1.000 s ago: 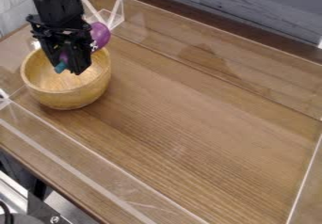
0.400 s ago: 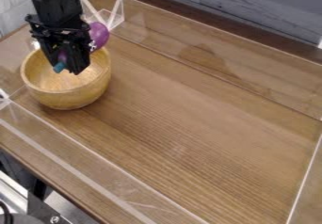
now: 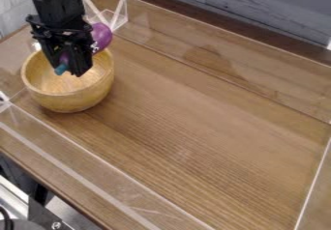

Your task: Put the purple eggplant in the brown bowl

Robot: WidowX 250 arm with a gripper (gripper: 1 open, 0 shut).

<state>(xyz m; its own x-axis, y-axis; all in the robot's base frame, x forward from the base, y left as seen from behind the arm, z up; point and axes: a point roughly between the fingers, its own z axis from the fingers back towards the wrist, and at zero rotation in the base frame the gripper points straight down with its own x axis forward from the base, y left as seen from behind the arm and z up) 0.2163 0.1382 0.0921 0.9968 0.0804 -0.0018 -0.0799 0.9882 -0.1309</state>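
The brown bowl [image 3: 68, 84], round and of light wood, stands at the far left of the table. My black gripper [image 3: 72, 60] points straight down over the bowl's far half, its fingers reaching below the rim line. The purple eggplant [image 3: 103, 36] sticks out from the gripper's right side, above the bowl's far rim. The jaws stand partly closed on it. Most of the eggplant is hidden behind the fingers, but its stem shows below them.
A wooden tabletop [image 3: 207, 118] stretches to the right and front of the bowl. Clear plastic walls [image 3: 155, 190] run along the table's edges. A grey plank wall [image 3: 258, 7] rises behind it.
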